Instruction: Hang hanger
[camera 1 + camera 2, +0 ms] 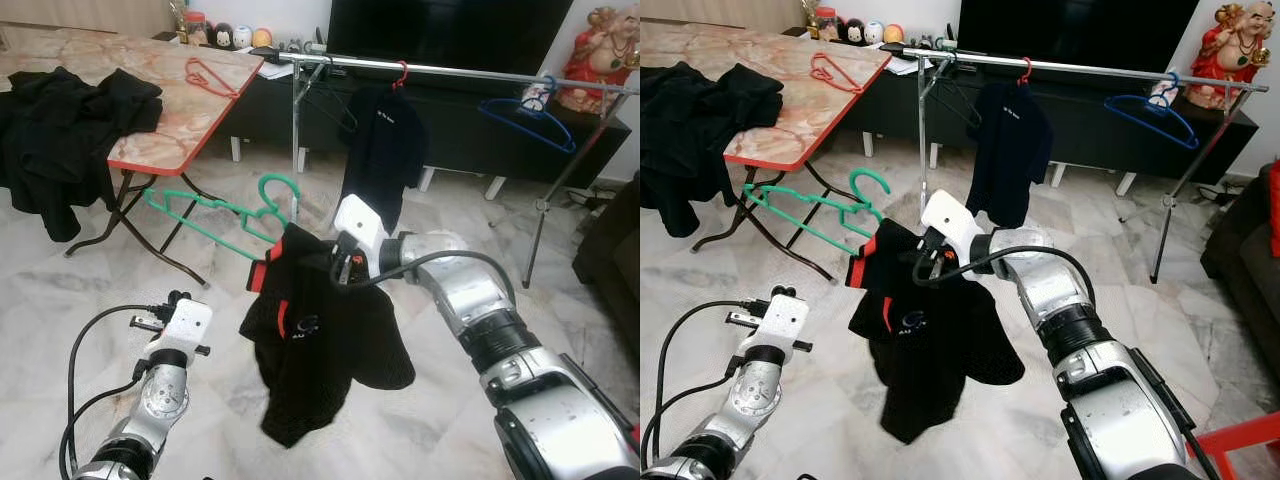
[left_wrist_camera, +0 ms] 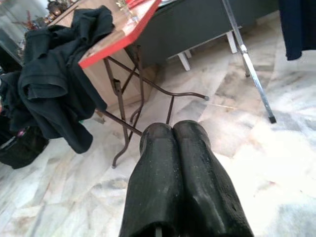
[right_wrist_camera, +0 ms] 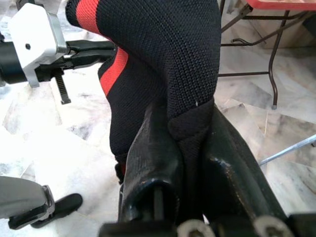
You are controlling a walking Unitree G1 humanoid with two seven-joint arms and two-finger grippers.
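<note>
A black shirt (image 1: 320, 340) with red trim hangs on a green hanger (image 1: 215, 210), held in the air above the floor. My right gripper (image 1: 340, 262) is shut on the shirt's fabric near the collar, and in the right wrist view the cloth is pinched between the fingers (image 3: 148, 148). The hanger's hook points up and its arm sticks out toward the table. My left gripper (image 2: 175, 136) is shut on nothing, low at the left (image 1: 160, 305). The metal clothes rail (image 1: 470, 72) runs across behind.
On the rail hang a navy shirt (image 1: 380, 140) on a red hanger, a bare black hanger (image 1: 330, 105) and a blue hanger (image 1: 528, 115). The folding table (image 1: 170, 130) at left carries black clothes (image 1: 70, 120) and a red hanger (image 1: 210, 75). A TV cabinet stands behind.
</note>
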